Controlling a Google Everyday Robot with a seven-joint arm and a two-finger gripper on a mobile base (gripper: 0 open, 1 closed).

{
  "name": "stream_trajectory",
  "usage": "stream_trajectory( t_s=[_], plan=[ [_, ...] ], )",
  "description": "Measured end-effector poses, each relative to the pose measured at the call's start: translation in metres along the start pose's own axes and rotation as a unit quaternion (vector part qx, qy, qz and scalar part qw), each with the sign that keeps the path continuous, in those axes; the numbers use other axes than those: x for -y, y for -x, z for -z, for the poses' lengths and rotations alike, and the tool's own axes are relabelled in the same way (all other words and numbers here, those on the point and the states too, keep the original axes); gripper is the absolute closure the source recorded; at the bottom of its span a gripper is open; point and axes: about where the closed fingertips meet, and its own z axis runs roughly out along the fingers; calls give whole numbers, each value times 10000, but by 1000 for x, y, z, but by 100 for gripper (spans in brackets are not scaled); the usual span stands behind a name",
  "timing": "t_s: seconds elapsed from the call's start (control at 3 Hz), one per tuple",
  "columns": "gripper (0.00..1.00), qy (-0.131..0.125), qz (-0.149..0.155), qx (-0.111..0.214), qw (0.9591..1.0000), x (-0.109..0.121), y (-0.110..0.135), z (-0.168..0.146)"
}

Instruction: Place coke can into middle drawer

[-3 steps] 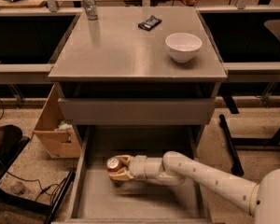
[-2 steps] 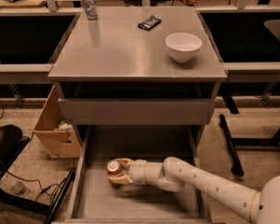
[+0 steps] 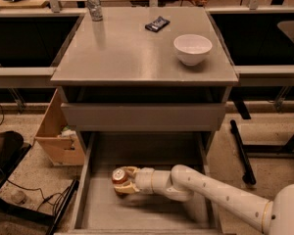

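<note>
The middle drawer (image 3: 152, 210) stands pulled out below the cabinet, a wide grey tray with low side walls. Inside it, left of centre, is the coke can (image 3: 119, 176), red with a silver top facing up. My gripper (image 3: 122, 180) reaches in from the right on a white arm, and its pale fingers (image 3: 130, 171) are opening around the can. The can sits low, at or just above the drawer floor; I cannot tell if it touches.
On the cabinet top are a white bowl (image 3: 192, 48), a dark snack packet (image 3: 157, 24) and a silvery can (image 3: 93, 3) at the back left. A cardboard box (image 3: 58, 133) stands on the floor left of the drawer. Cables and a dark bag lie at the far left.
The gripper with the coke can has started to open inside the drawer, the arm barely moving.
</note>
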Motion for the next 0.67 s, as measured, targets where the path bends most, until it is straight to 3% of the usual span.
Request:
stream_trajectory(
  t_s=[0.67],
  plan=[
    [0,1,0,0,10000,0,0,0]
  ],
)
